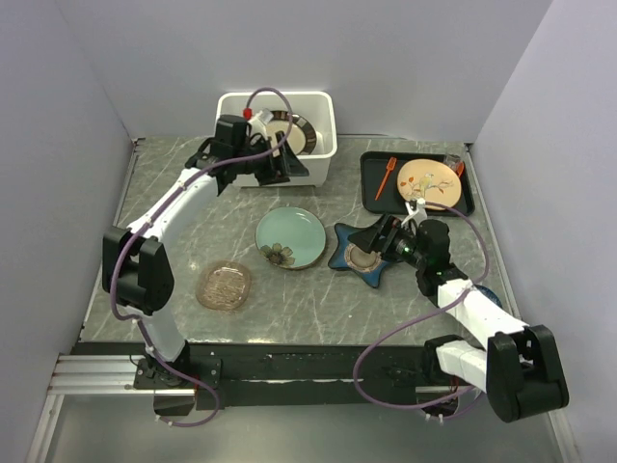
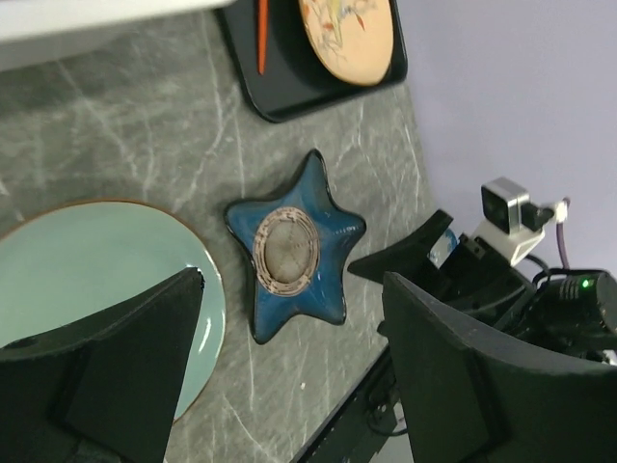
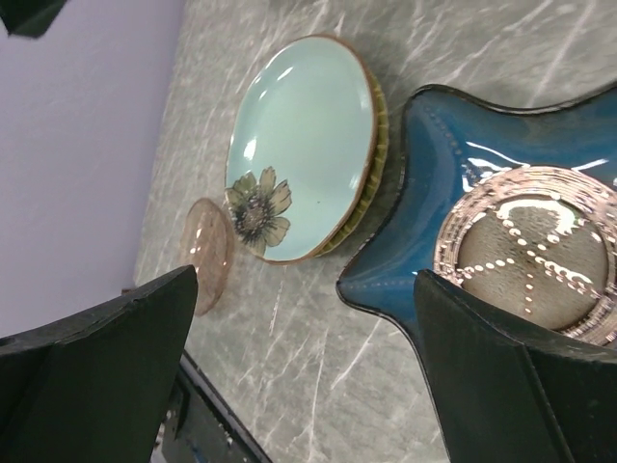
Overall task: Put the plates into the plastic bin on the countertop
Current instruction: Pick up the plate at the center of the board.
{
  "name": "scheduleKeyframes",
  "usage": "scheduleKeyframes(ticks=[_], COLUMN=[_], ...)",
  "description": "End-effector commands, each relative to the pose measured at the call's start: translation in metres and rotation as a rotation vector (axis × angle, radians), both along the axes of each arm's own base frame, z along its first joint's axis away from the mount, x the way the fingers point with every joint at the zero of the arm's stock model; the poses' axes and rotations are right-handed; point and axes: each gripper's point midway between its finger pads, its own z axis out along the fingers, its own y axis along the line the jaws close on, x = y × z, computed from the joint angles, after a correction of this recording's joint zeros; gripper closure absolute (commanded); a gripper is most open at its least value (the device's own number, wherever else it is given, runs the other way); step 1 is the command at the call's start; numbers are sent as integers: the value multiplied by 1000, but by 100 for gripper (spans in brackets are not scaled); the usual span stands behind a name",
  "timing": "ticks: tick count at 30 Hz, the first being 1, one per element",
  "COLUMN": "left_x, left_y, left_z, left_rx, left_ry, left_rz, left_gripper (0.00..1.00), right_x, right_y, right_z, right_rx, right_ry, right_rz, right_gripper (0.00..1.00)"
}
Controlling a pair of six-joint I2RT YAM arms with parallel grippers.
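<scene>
**Star plate beneath your right pincer, one plate in the bin**

Seen from above, your right pincer [image 1: 390,234] hung with its fingers apart and nothing clamped, over the blue star plate [image 1: 361,257]. In its wrist view, only a tip of that plate showed at the right of the gap between the fingers. No finger touched it.

The green flowered plate [image 1: 290,237] lay just beside the star plate at its 9 o'clock. The amber glass plate [image 1: 224,285] sat apart at the green one's 8 o'clock.

Your left pincer [image 1: 276,166] was likewise spread and held nothing. It was just outside the front wall of the white bin [image 1: 323,159], at the bin's 6 o'clock. Inside the bin lay a dark-rimmed cream plate [image 1: 294,133], partly hidden by the arm's cable.

The black tray [image 1: 386,201], carrying a tan plate [image 1: 428,179] and an orange fork [image 1: 384,177], stood at the star plate's 1 o'clock.
</scene>
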Motion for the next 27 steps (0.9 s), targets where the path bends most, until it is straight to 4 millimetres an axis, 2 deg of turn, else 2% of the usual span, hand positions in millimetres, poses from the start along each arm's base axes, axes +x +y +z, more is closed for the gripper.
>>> scheduleKeyframes(ticks=[1,7,14,20,27], left_x=[-15,-29,-51,-61,-72], left_y=[-25,-55,-83,-92,-103], left_z=[-17,-54,-98,-122,-138], left_rx=[29,102,191,207,220], left_ry=[-7,52,120,165,189], left_rz=[-86,-145,-207,-228,-250], left_gripper=[21,23,25,28,34], right_x=[5,6,6,6,7], right_y=[-20,-38,-46,-48,-50], right_z=[-1,-10,-17,-18,-17], right_rx=[-16,-17,-19,-20,-22], right_ry=[-3,35,58,57,59], right_rz=[-95,-161,-184,-183,-188], right_gripper=[0,0,0,0,0])
